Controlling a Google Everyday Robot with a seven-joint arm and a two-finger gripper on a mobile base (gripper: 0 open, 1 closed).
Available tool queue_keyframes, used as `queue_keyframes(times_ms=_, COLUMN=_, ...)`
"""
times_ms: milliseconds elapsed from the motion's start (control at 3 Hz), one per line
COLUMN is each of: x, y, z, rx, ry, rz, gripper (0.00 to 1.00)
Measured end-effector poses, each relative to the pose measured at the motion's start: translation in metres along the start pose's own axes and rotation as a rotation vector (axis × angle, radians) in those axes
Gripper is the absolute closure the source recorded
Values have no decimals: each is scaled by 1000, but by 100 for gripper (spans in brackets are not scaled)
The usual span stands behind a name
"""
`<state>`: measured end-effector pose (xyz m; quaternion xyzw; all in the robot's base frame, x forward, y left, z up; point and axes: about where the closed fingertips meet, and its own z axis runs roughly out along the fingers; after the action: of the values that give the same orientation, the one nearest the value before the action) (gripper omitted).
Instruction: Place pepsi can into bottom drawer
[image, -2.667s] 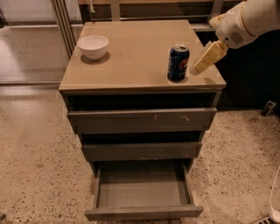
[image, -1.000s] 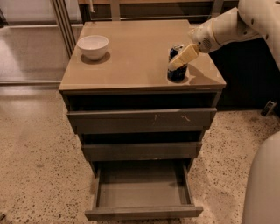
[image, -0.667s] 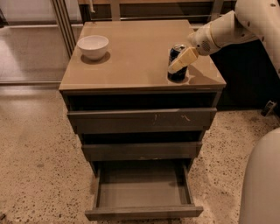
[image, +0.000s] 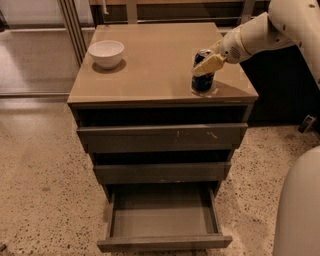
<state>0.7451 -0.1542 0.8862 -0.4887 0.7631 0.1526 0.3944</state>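
In the camera view, the pepsi can (image: 203, 81) stands upright near the right front corner of the cabinet top (image: 150, 70). The gripper (image: 207, 64) sits at its upper part, reaching in from the right; whether it has clamped the can cannot be told. A shallow or off-centre hold could tip the can over the nearby edge. The bottom drawer (image: 162, 220) is pulled open below, so a slipping can might miss it and hit the floor (image: 40, 165).

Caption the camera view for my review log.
Robot hand at the pepsi can on the cabinet top; bottom drawer stands open.
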Motion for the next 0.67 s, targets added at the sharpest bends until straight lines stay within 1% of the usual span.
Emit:
queue_keyframes(times_ms=333, x=0, y=0, z=0, rx=0, ry=0, rz=0, gripper=65)
queue_keyframes(times_ms=667, x=-7, y=16, z=-5, rx=-47, ry=-22, rz=-39, gripper=88)
